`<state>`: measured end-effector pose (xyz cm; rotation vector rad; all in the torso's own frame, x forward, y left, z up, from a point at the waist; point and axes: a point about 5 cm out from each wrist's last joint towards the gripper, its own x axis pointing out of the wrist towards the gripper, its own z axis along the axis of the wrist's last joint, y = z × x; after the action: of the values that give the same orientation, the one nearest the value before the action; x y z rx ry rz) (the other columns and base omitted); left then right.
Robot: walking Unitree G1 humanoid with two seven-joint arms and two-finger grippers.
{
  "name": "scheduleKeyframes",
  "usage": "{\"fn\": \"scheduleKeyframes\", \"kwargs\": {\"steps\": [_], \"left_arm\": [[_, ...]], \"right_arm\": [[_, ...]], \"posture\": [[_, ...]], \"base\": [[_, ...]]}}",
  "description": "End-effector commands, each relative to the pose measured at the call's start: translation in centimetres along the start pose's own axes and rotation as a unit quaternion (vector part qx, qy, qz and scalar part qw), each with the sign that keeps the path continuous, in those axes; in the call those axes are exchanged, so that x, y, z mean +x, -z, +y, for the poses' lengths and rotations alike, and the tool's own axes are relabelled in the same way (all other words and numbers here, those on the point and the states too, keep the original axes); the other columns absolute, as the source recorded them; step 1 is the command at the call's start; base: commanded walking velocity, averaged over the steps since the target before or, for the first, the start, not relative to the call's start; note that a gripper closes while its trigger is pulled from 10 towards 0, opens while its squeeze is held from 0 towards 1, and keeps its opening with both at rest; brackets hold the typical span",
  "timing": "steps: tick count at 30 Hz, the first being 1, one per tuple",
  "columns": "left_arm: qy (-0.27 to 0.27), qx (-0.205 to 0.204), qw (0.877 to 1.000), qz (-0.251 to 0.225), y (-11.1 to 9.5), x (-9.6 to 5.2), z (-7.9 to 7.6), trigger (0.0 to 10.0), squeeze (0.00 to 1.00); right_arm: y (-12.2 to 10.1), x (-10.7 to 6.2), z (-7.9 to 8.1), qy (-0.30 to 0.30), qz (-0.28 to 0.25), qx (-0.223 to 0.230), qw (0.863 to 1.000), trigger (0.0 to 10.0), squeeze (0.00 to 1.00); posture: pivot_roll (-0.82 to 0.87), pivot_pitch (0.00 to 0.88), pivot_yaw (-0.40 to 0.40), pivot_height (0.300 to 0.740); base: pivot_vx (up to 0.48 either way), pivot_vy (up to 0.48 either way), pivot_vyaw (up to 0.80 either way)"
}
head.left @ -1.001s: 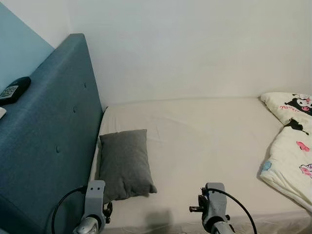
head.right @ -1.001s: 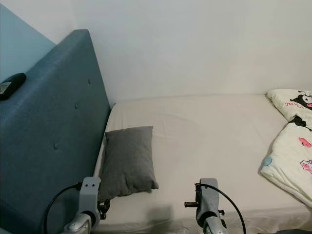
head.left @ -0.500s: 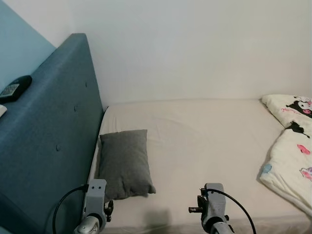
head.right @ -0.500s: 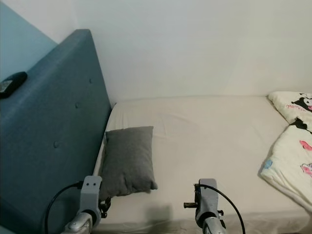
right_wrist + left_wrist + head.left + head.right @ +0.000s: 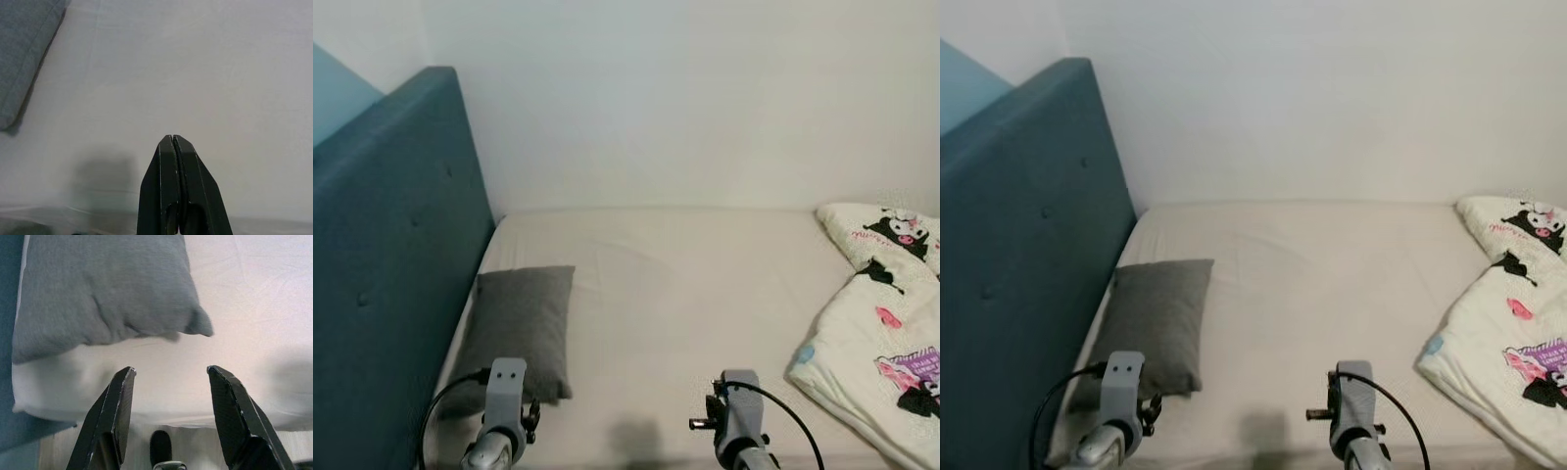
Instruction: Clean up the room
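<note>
A grey pillow (image 5: 516, 328) lies on the cream mattress (image 5: 675, 294) beside the blue headboard (image 5: 382, 255). A white quilt with cartoon prints (image 5: 881, 343) is bunched at the bed's right side. My left gripper (image 5: 168, 374) hangs open over the bed's near edge, just short of the grey pillow (image 5: 105, 289), with nothing between its fingers. My right gripper (image 5: 173, 139) is shut and empty above the bare sheet (image 5: 195, 73). Both wrists show low in the eye views, the left wrist (image 5: 501, 416) and the right wrist (image 5: 736, 416).
A plain white wall (image 5: 685, 98) backs the bed. The tall padded headboard closes off the left side. A strip of floor (image 5: 73, 455) shows below the mattress edge in the left wrist view.
The camera has turned right: the headboard and pillow slid left, more of the quilt came into view, and the dark remote on the headboard left the frame. Both arms hold as before.
</note>
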<state>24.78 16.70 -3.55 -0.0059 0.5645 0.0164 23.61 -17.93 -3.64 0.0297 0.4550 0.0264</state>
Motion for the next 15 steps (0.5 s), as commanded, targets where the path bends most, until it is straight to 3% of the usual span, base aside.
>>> {"fn": "scheduleKeyframes", "kwargs": {"steps": [1, 15], "left_arm": [[0.004, 0.007, 1.000, 0.002, 0.15, -0.04, -0.18, 10.0, 0.00], [0.004, 0.010, 1.000, 0.002, 0.07, -0.03, -0.07, 10.0, 0.00]], "right_arm": [[0.33, -0.17, -0.41, 0.005, 0.010, -0.003, 1.000, 10.0, 0.00], [0.40, -0.17, -0.46, 0.005, 0.012, -0.002, 1.000, 10.0, 0.00]], "posture": [[0.02, 0.053, -0.021, 0.729], [0.02, 0.055, -0.019, 0.729]], "base": [[0.000, -0.428, 0.00], [0.000, -0.428, 0.00]]}}
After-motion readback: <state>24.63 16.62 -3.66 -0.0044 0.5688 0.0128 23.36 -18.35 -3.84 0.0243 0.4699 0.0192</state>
